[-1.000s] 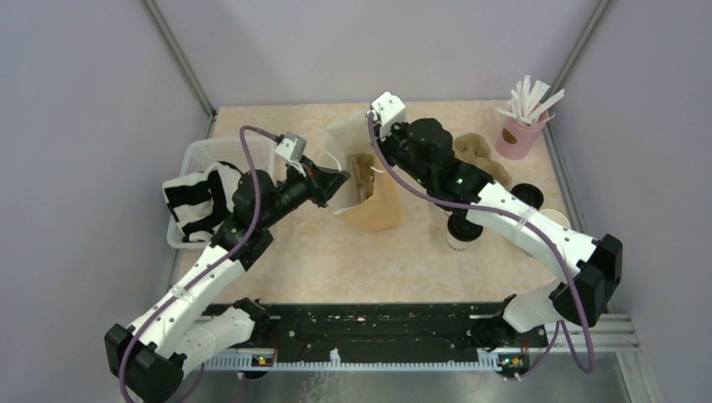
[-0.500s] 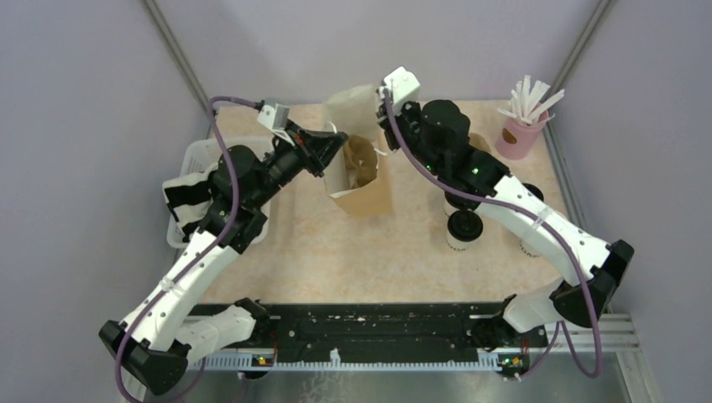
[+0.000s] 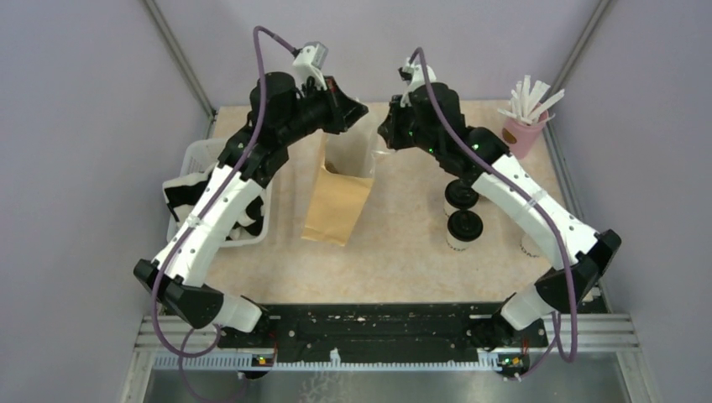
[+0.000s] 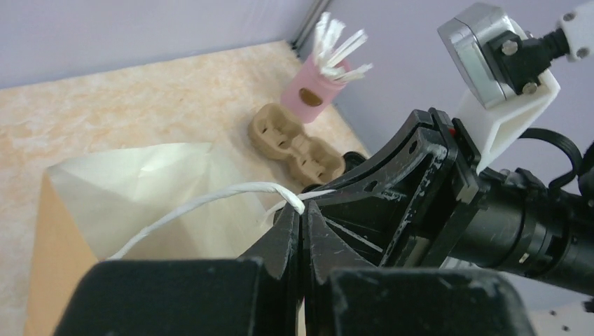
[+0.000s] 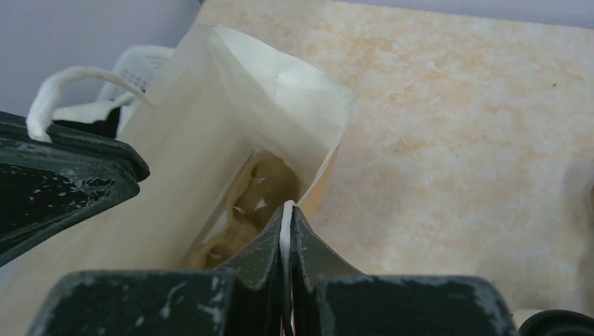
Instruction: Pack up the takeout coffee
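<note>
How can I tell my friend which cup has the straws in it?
Find the tan table, then go to its far right corner, beyond the right arm. There stands the pink cup with white wrapped straws fanning out of its top. The coffee cups nearer the middle are white with black lids, so it is the only pink one.

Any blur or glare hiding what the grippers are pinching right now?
Top external: even light, no glare, but both grips on the brown bag are hard to make out. Left wrist: fingers dark and soft, yet the white handle between them reads clearly. Right wrist: fingers blurred; a white strip shows pinched.
</note>
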Motion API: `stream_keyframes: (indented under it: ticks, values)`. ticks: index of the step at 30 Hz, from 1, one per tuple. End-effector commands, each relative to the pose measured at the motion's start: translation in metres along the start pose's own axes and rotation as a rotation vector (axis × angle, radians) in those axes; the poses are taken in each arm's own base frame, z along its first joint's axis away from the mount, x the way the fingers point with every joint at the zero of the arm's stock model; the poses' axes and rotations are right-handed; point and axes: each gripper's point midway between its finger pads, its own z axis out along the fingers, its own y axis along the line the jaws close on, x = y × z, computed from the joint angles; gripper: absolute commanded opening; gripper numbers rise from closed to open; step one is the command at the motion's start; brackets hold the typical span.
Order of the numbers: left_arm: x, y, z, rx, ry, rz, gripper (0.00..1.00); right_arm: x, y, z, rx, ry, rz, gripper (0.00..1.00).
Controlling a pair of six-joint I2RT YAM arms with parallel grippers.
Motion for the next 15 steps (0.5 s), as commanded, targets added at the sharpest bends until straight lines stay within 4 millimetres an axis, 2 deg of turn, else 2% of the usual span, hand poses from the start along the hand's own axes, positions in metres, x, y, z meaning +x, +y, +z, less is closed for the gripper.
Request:
stream_keyframes:
  ticks: [1,5,8,12,15]
  values:
    - [-0.075,-0.068,-0.048,0.200,-0.201,0.056,0.00,-0.057,0.024,-0.057,-0.086,-0.114,0.058,0.00]
    - [-0.088,-0.076,-0.063,0.200,-0.238,0.039,0.00,-0.078,0.028,-0.084,-0.105,-0.169,0.093,0.00]
    - [-0.093,-0.076,-0.069,0.180,-0.252,-0.004,0.00,-0.080,0.024,-0.096,-0.090,-0.171,0.121,0.00]
    - [-0.085,-0.071,-0.063,0.170,-0.230,-0.084,0.00,-0.082,0.011,-0.108,-0.039,-0.197,0.121,0.00]
    - [-0.068,-0.061,-0.055,0.148,-0.191,-0.113,0.00,-0.076,0.003,-0.108,-0.015,-0.195,0.113,0.00]
